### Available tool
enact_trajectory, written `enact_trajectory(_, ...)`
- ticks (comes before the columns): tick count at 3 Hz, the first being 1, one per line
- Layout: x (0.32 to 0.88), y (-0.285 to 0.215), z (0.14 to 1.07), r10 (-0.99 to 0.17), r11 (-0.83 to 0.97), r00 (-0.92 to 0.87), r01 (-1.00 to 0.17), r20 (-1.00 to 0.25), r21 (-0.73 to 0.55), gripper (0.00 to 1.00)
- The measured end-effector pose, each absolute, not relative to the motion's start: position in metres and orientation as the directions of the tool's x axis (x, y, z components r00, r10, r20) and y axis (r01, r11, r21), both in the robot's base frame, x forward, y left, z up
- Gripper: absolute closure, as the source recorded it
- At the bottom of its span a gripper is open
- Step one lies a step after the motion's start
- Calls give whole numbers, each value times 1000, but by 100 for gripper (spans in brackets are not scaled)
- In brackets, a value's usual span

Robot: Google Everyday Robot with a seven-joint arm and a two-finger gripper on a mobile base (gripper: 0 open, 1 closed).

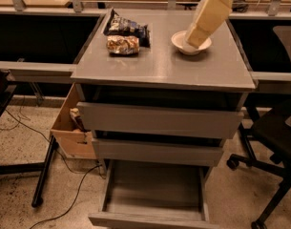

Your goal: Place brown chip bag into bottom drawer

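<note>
The brown chip bag (122,44), small and shiny golden-brown, lies on the grey cabinet top (159,66) at the back left, just in front of a larger dark chip bag (127,28). My gripper (193,40), on a cream-coloured arm coming down from the upper right, hangs over a white bowl (179,41) at the back right, well to the right of the brown bag. The bottom drawer (153,187) is pulled out towards me, and its grey floor is bare. Both upper drawers are partly pulled out.
A cardboard box (72,130) sits on the floor left of the cabinet, beside a black table leg (44,173) and loose cables. An office chair (276,128) stands close on the right. Desks run along the back.
</note>
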State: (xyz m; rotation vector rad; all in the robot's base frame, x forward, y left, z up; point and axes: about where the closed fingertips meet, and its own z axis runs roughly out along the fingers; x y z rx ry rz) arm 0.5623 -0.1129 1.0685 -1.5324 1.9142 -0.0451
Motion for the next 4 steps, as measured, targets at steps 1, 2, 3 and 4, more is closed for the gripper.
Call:
enact_trajectory(1,597,-76,1071,-824,373,-92,-831,-559,-412,0)
enact_trajectory(2,632,-43,1067,-768,448,-114,-799,-631,-401,0)
enact_trajectory(3,641,-36,1072,-743,478,-116,-781,-659,-401,0)
enact_trajectory(4,641,-36,1072,-743,478,-116,-781,-659,-401,0)
